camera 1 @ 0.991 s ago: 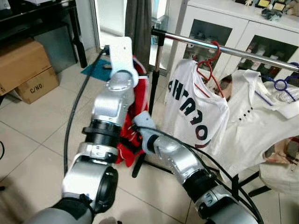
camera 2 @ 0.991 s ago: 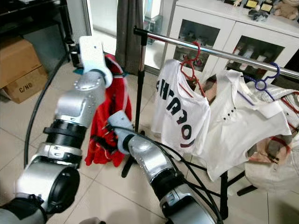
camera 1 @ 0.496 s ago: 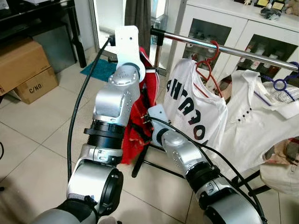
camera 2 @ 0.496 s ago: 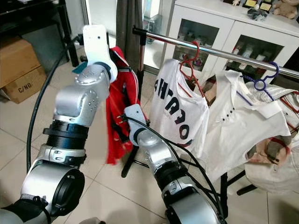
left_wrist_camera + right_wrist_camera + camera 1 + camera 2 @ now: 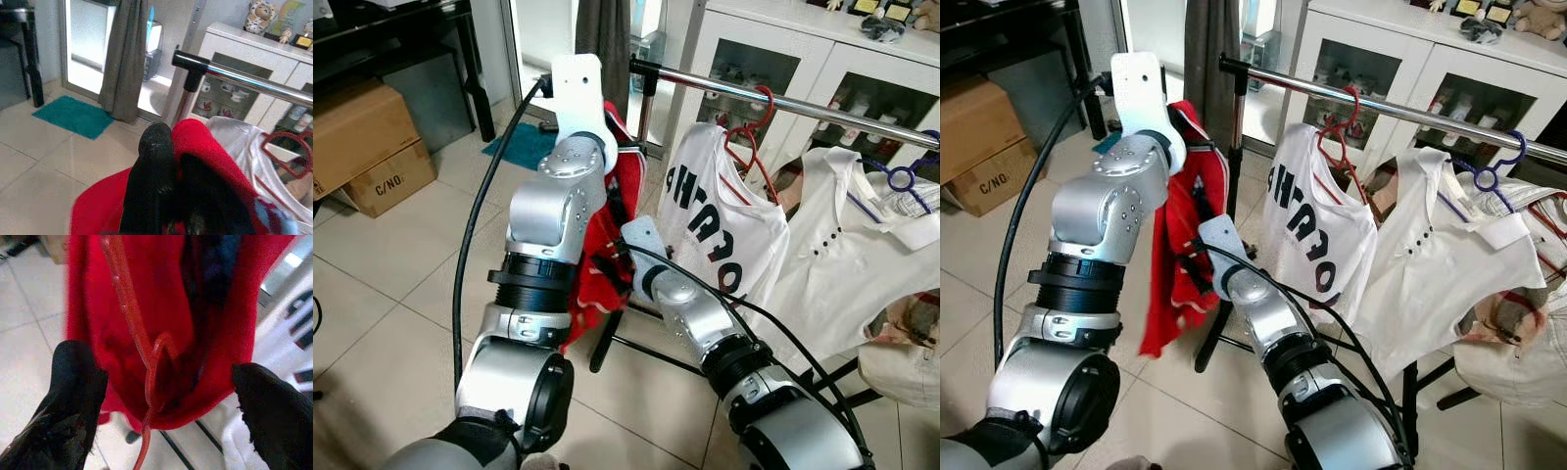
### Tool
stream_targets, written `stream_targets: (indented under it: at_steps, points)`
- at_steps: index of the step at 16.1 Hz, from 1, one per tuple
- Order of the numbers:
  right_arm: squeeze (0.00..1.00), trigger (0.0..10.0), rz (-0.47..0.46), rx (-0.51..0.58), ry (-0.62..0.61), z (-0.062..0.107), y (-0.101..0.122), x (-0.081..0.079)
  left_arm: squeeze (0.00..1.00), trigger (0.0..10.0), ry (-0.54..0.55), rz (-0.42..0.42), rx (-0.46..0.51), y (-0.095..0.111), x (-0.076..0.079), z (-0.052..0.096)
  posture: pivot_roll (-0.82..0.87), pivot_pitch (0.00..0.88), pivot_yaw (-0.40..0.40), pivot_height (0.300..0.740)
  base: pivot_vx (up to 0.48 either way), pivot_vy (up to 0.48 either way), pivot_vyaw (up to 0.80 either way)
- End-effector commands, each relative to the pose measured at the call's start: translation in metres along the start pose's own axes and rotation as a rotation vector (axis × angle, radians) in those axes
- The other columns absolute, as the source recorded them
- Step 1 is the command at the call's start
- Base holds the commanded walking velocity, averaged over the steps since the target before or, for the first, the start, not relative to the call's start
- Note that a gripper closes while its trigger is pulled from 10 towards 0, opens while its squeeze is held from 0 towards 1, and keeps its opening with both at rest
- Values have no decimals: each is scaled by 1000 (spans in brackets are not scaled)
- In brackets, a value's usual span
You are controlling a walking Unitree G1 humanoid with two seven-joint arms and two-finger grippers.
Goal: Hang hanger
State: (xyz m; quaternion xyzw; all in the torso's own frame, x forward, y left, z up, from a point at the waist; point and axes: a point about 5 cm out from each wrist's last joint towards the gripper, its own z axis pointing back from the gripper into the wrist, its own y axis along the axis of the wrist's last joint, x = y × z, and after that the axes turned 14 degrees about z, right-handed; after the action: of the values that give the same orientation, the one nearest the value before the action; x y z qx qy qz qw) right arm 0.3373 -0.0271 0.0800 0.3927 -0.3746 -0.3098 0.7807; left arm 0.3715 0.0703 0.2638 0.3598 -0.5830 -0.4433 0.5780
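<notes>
Beside the rail's [image 5: 234, 78] end, our left hand [image 5: 161, 196] is clenched on the red garment [image 5: 1180, 245]. Our right hand [image 5: 166, 401] is spread wide, its fingers [image 5: 73, 396] flanking the red hanger [image 5: 146, 377].

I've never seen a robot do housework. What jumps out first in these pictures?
The bright red garment stands out: the left gripper holds it up beside the end of a silver clothes rail, fingers closed on the cloth. The right gripper is spread open just below, facing the garment and its red hanger. Further along the rail to the right hang a white T-shirt with black lettering and a white shirt.
</notes>
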Motion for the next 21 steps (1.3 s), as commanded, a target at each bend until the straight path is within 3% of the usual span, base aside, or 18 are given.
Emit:
stream_targets:
  at_steps: [1,4,6,7,8,21]
  points:
    - [0,10000,32,-25,-49,-1,-1,9,0,0,-54,19,54,19,18,5,11,0,-46,740,0,0,0]
    - [0,10000,40,-43,-87,-2,-4,15,0,0,-104,41,35,20,25,10,19,0,-48,740,0,0,0]
    - [0,10000,28,-32,-99,-2,-4,20,0,0,-235,37,18,22,33,17,19,0,-48,740,0,0,0]
    - [0,8314,5,-12,-104,-2,-3,22,0,0,-289,27,7,22,36,21,23,0,-51,740,0,0,0]
    - [0,0,-11,4,-104,-2,-2,24,0,0,-308,26,1,23,36,22,23,0,-51,740,0,0,0]
    - [0,0,-28,18,-104,-1,-10,29,0,0,-374,42,-8,32,34,26,19,0,-53,740,0,0,0]
